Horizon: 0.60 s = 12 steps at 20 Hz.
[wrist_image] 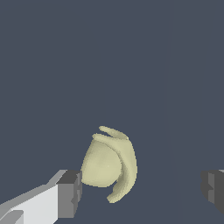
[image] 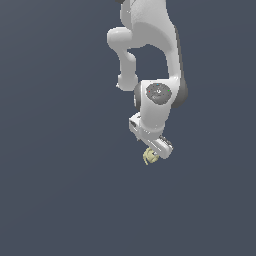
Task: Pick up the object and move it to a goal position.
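Note:
The object (wrist_image: pixel 109 164) is a small pale yellow-green lump with a curled flap along one side. In the wrist view it lies between my two dark finger pads (wrist_image: pixel 70 192), close against one pad and well apart from the other. My gripper (wrist_image: pixel 142 190) is open, with a wide gap on the far side of the object. In the exterior view the white gripper (image: pixel 156 149) points down over the object (image: pixel 149 157), which peeks out just under the fingers. I cannot tell whether the near pad touches it.
A plain dark grey-blue surface (image: pixel 60 190) fills both views. The white arm (image: pixel 150 45) reaches in from the top of the exterior view. No goal marker shows.

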Each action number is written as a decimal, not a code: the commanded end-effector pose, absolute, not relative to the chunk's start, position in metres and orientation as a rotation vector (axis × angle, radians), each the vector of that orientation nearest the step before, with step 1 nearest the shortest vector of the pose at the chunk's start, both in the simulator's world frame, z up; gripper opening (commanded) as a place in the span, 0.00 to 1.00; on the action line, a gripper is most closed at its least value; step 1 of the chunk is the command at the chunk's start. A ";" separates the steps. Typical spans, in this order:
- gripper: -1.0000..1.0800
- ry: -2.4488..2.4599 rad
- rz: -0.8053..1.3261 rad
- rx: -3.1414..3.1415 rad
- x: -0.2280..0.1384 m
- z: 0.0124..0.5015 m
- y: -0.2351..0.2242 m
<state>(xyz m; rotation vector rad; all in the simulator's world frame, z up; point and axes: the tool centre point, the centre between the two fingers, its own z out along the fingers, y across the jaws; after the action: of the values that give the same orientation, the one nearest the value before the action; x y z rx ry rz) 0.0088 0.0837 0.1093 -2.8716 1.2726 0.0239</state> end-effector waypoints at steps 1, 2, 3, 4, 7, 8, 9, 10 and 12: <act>0.96 1.361 0.020 -2.831 0.010 0.106 0.088; 0.96 1.395 0.018 -2.815 0.010 0.104 0.090; 0.96 1.427 0.016 -2.799 0.011 0.103 0.092; 0.96 1.456 0.015 -2.784 0.011 0.102 0.094; 0.96 1.535 0.010 -2.741 0.012 0.099 0.098; 0.96 1.558 0.009 -2.728 0.012 0.098 0.099; 0.96 1.579 0.008 -2.716 0.012 0.097 0.101; 0.96 1.598 0.006 -2.705 0.012 0.096 0.102; 0.96 1.630 0.004 -2.686 0.013 0.095 0.104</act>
<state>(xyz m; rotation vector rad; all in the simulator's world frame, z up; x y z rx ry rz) 0.0122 0.1022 0.0959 -2.7030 1.6015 0.0064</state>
